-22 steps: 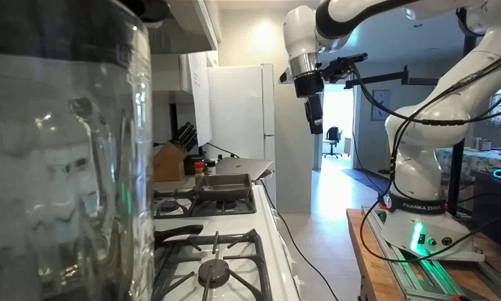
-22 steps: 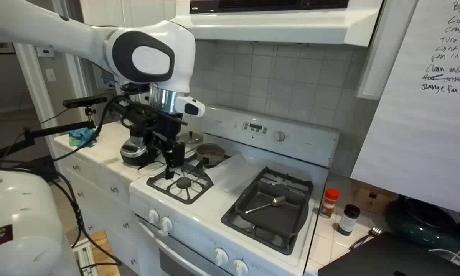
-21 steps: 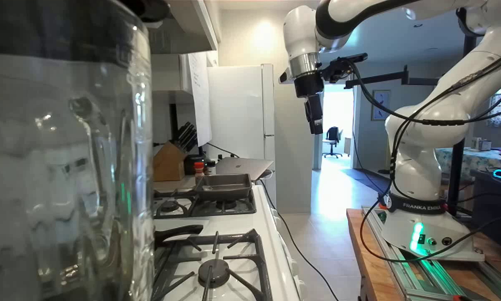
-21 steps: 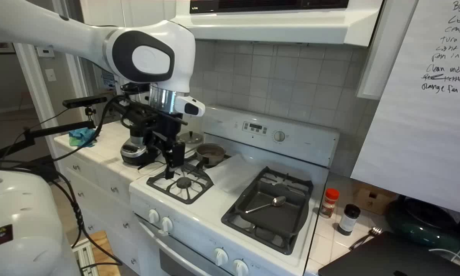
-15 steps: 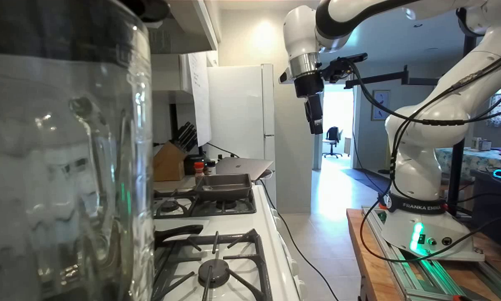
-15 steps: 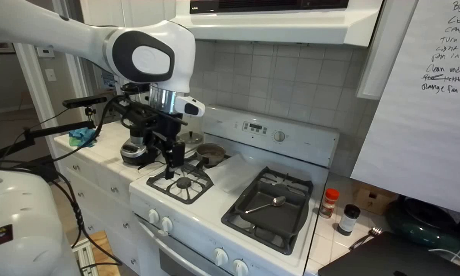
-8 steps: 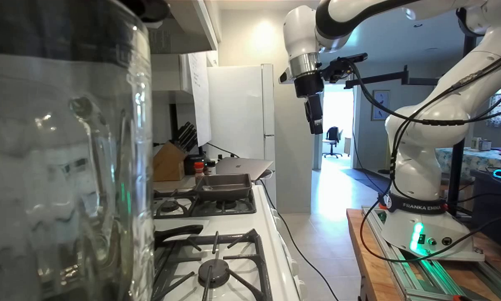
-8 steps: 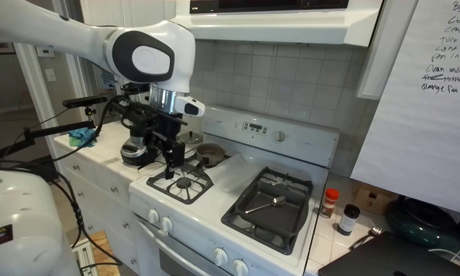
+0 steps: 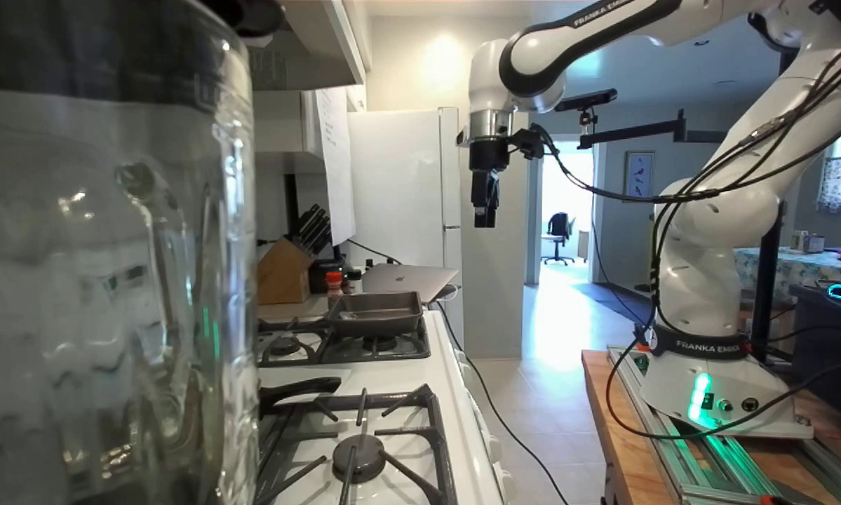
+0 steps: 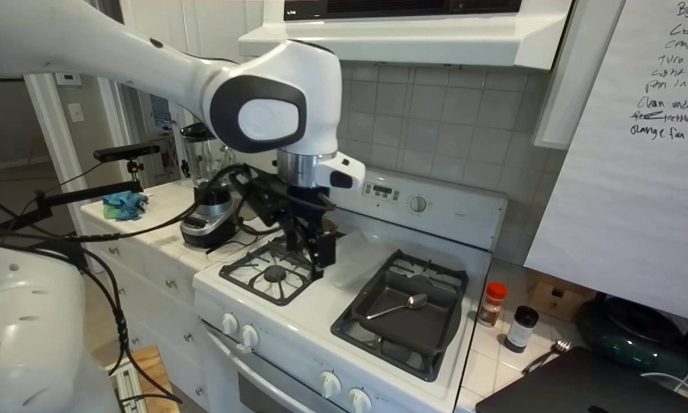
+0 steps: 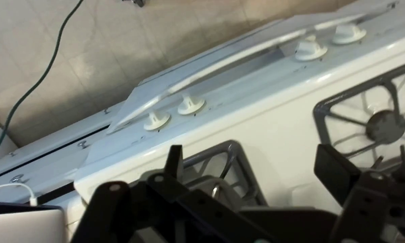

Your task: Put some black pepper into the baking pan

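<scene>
Gripper, spread wide in the wrist view, hangs left of centre in an exterior view, with the upright black-capped jar, presumably the pepper, to its lower right, past the baking pan on the stove.

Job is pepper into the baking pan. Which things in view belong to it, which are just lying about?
Belongs to the job:
baking pan, the target
black-capped jar, probably the pepper; label too small to read

Just lying about:
red-capped jar, probably
spoon in the pan, no clear role
fork
laptop
knife block
blender
blue-green cloth
</scene>
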